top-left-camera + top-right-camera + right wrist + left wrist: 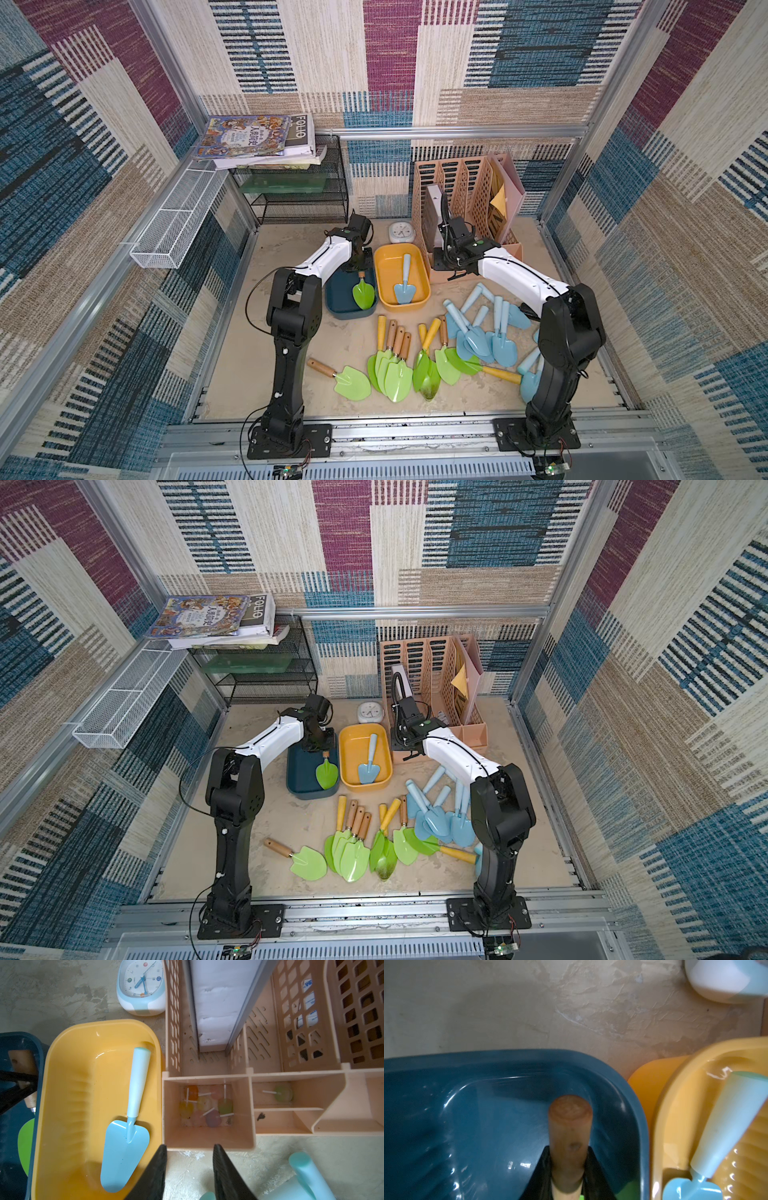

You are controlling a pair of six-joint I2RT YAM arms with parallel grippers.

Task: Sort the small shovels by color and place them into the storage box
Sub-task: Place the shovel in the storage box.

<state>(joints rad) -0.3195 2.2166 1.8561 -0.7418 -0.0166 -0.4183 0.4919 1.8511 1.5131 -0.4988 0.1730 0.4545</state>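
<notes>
mottled beige tabletop (pixel 345 332), patchwork carpet walls (pixel 390 54) — left gripper (pixel 568 1153) pinches a green shovel (pixel 363 294) by its handle; right gripper (pixel 190 1151) spread.

I have the left gripper (pixel 321 746) at the handle of a green shovel (pixel 327 773) in the dark blue bin (pixel 301 777). The yellow bin (pixel 348 756) alongside holds one pale blue shovel (pixel 368 767). The counter (pixel 270 812) carries loose shovels (pixel 354 860).
</notes>
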